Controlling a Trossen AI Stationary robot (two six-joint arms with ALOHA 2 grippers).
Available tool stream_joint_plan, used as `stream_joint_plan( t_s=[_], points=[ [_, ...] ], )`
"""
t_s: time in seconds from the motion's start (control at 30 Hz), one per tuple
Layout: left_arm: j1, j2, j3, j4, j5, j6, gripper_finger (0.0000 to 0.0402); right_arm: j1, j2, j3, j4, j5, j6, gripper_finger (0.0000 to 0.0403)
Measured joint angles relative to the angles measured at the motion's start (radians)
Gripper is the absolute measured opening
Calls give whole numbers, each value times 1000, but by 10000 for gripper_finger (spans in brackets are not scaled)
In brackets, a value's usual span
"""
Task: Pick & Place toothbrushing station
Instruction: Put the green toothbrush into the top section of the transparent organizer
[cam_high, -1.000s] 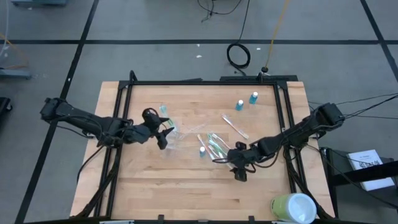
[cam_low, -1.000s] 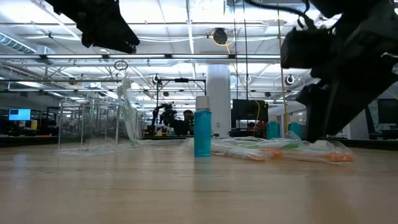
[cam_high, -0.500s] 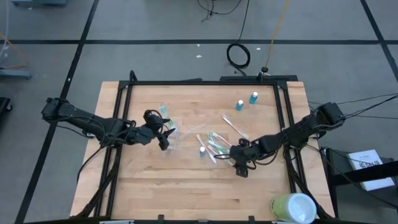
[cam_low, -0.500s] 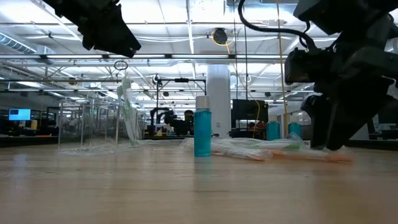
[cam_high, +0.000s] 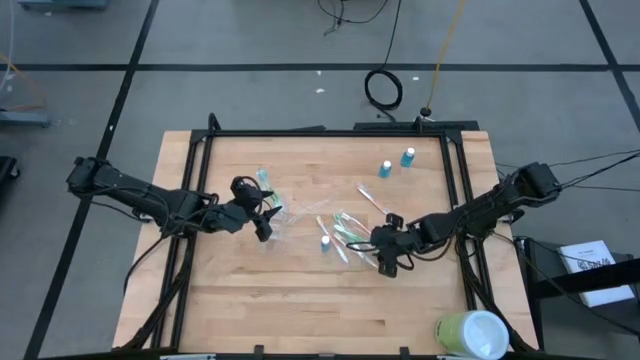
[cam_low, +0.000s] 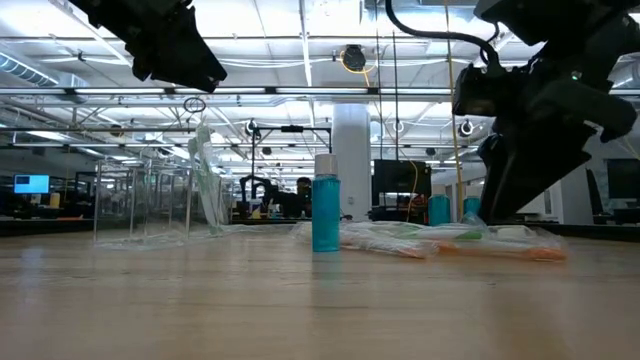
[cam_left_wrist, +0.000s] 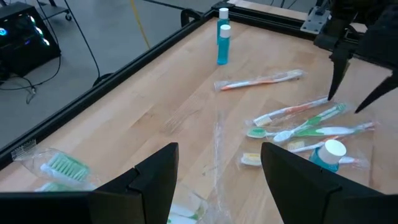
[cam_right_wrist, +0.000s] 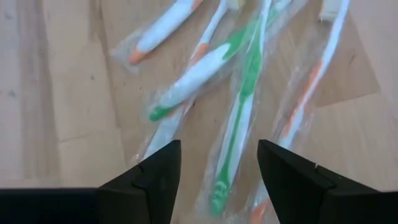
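Tabletop (cam_high: 230, 290) – wrapped toothbrushes (cam_right_wrist: 239, 127) lie between right gripper's (cam_right_wrist: 217, 168) spread fingers.

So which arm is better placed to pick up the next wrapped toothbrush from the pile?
The right. The right gripper sits directly over the pile of wrapped toothbrushes, fingers open astride a green one. The left gripper hovers over by the clear wrapper, farther from the pile.
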Motion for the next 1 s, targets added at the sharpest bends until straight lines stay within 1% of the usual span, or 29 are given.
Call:
stream_joint_plan(
  t_s=[0.1, 0.37, 0.4, 0.6, 0.87, 1.0],
  points=[
    [0, 0, 0, 0, 0, -1, 232, 3, 24, 0, 31, -2, -23, 203],
    [0, 0, 0, 0, 0, -1, 232, 9, 83, 0, 28, 4, -27, 202],
    [0, 0, 0, -1, 0, -1, 232, 9, 88, -2, 28, 17, -27, 202],
    [0, 0, 0, 0, -5, -3, 232, 5, 86, -42, 34, 84, 0, 202],
    [0, 0, 0, 0, -12, -18, 232, 1, 85, -77, 41, 81, 29, 201],
    [0, 0, 0, 0, -13, -20, 232, 1, 86, -77, 42, 80, 27, 187]
  ],
)
